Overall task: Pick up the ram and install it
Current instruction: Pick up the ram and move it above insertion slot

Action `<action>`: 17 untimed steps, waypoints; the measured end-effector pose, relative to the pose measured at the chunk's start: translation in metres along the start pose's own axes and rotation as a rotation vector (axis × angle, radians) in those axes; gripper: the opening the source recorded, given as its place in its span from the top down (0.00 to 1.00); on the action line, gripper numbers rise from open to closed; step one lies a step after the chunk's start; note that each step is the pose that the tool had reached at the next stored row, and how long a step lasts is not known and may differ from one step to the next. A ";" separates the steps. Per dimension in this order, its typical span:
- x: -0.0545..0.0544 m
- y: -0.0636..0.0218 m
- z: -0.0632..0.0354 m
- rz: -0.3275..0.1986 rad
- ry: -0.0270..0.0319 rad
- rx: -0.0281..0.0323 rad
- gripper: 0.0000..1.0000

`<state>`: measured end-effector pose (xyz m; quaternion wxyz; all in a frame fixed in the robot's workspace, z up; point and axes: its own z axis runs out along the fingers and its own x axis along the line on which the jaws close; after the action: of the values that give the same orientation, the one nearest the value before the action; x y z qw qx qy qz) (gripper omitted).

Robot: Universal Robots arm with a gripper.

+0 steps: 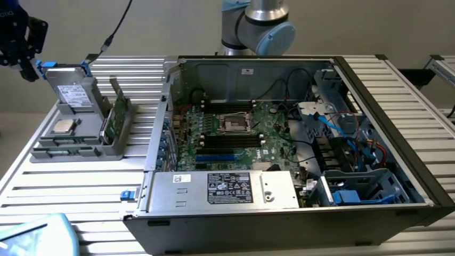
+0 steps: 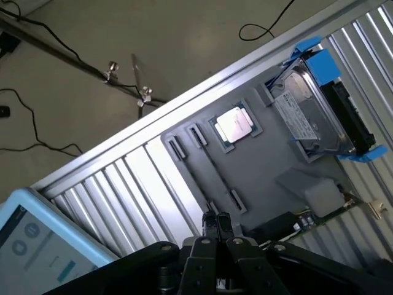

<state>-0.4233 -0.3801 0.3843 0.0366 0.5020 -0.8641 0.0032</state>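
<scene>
Ribbed aluminium slat table (image 1: 78, 186): bare strip in front of grey plastic parts tray (image 1: 117, 150). Wall of open black computer case (image 1: 398, 138) rises just beside tray on exterior view's right. Table edge and floor lie close behind tray. My black claw (image 2: 215, 220) hangs above tray, fingertips pressed together, gripping nothing. Long thin dark green-black ram stick (image 1: 64, 153) seems to sit in tray's near slot, apart from my claw. Tray also carries square silver processor chip (image 2: 234, 125), blue-railed metal hard drive (image 2: 307, 117) and upright green circuit card (image 1: 114, 114).
</scene>
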 end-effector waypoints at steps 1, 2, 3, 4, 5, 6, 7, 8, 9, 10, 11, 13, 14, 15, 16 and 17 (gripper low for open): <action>0.000 -0.0001 0.0004 -0.014 -0.0004 0.0023 0.89; 0.000 -0.0001 0.0008 -0.031 0.0001 0.0035 0.89; 0.000 0.0000 0.0011 -0.049 0.0006 0.0047 0.89; 0.000 0.0000 0.0015 -0.067 0.0012 0.0058 0.89; 0.000 -0.0001 0.0019 -0.085 0.0018 0.0071 0.89; 0.000 -0.0001 0.0024 -0.104 0.0023 0.0083 0.89; 0.000 -0.0001 0.0028 -0.122 0.0030 0.0095 0.89; 0.000 -0.0001 0.0032 -0.139 0.0034 0.0107 0.89; 0.000 -0.0001 0.0037 -0.158 0.0039 0.0120 0.89; 0.000 -0.0001 0.0041 -0.176 0.0044 0.0132 0.89; 0.000 -0.0001 0.0045 -0.194 0.0051 0.0143 0.89; 0.000 -0.0002 0.0054 -0.230 0.0062 0.0167 0.89; 0.000 -0.0002 0.0059 -0.248 0.0067 0.0179 0.89; 0.000 -0.0002 0.0064 -0.266 0.0073 0.0191 0.89; 0.000 -0.0002 0.0067 -0.285 0.0080 0.0202 0.89; 0.000 -0.0002 0.0072 -0.303 0.0085 0.0215 0.89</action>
<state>-0.4233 -0.3801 0.3771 0.0350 0.6270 -0.7781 0.0090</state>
